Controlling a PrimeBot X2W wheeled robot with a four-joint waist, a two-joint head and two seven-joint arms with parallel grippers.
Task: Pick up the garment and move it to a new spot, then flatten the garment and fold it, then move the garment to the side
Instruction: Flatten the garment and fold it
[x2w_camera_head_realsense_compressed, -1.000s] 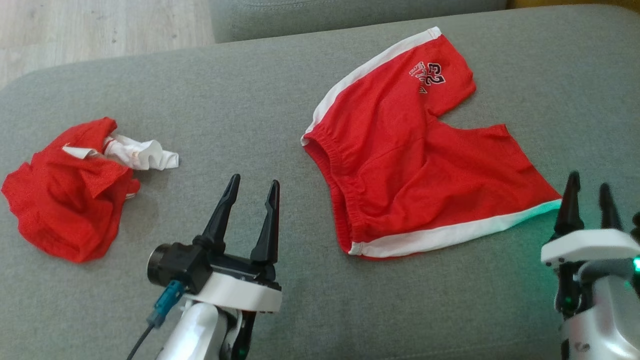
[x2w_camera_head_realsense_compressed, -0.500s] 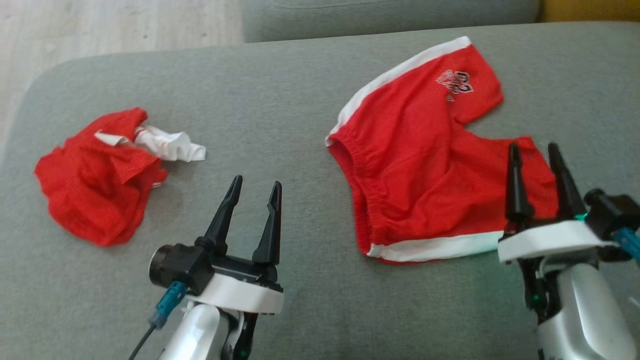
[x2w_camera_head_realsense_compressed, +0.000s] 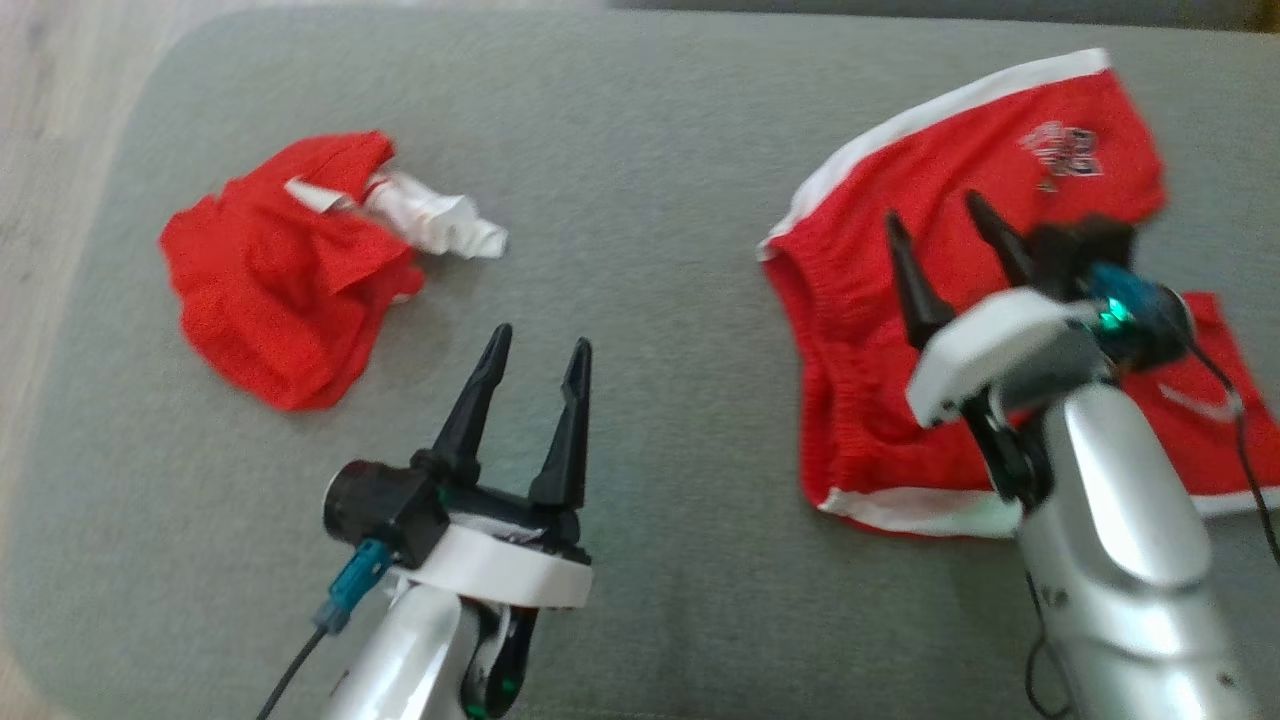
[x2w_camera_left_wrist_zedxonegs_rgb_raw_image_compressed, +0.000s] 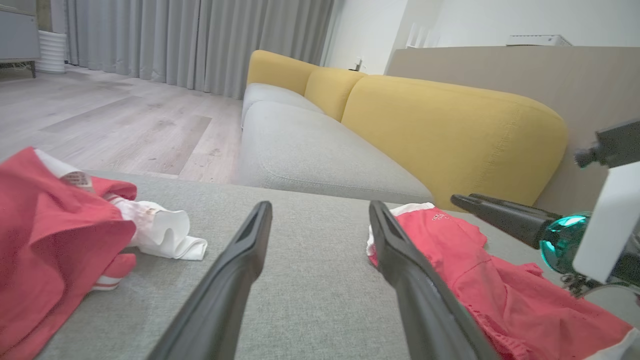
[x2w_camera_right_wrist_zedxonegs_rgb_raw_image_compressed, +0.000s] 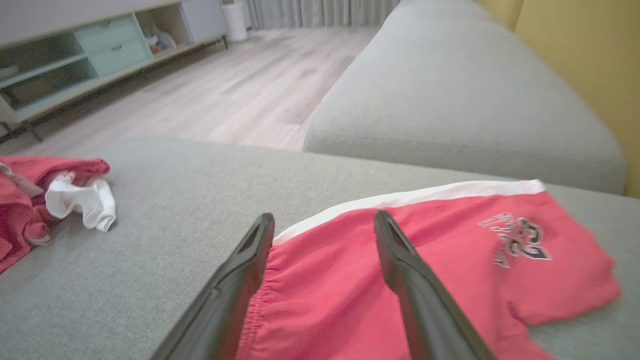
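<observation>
In the head view, the red shorts (x2w_camera_head_realsense_compressed: 850, 400) are lying spread flat on the grey cushion (x2w_camera_head_realsense_compressed: 640, 120), well right of a crumpled red garment (x2w_camera_head_realsense_compressed: 280, 290). My right pincer (x2w_camera_head_realsense_compressed: 931, 208) is hovering above them, wide and empty. The left pincer (x2w_camera_head_realsense_compressed: 541, 338) is waiting wide between the two garments.

In the left wrist view, its fingers are framing bare cushion.

In the right wrist view, the fingers are straddling the waistband end beside the white stripe. For a clean fold I am planning to come down low and catch both layers at the edge.

Since a second ago, the right arm has swung in from the lower right, and the camera has shifted too.
</observation>
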